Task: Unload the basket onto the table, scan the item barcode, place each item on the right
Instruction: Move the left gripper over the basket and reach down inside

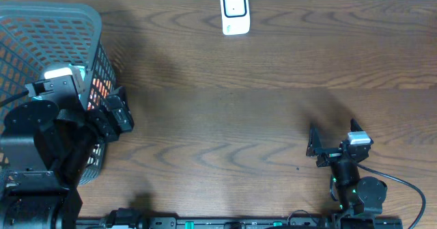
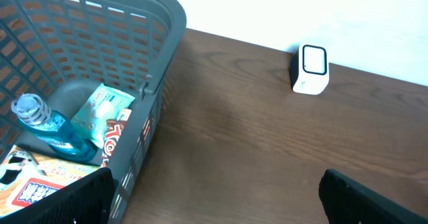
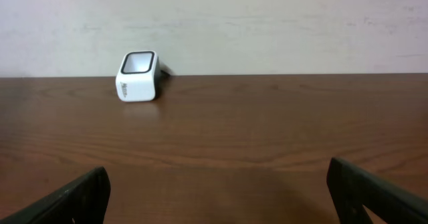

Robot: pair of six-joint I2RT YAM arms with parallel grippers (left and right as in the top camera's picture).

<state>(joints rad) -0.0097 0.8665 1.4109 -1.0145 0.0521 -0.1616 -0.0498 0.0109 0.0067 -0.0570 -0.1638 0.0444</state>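
Items to scan: a clear bottle (image 2: 45, 125) of blue liquid, a pale green packet (image 2: 100, 109), a red and white wrapper (image 2: 115, 142) and a printed snack bag (image 2: 37, 180) are lying together inside the basket (image 1: 61, 11), at 9 o'clock on the counter (image 1: 225, 106); no barcode is showing
Basket: grey plastic lattice walls under a thick, smooth, rounded rim
Scanner: the small white scanner (image 1: 235, 11), a rounded block with a dark window, is standing at 12 o'clock by the far edge, well apart from the basket
Left hand: the left hand (image 1: 113, 118) is hanging by the basket's 4 o'clock corner, black fingers spread wide, gripping nothing
Right hand: the right hand (image 1: 333, 143) is sitting low at 5 o'clock, fingers wide apart, empty, facing the scanner
Handling, as a judgement: the bottle is looking stiff, round, probably slick and heaviest, so taking it across the body below the cap seems safest; the packets are looking light, soft and crinkly, likely to bend, so pinching a sealed edge should suit them
Counter: dark brown wood grain, flat and matte
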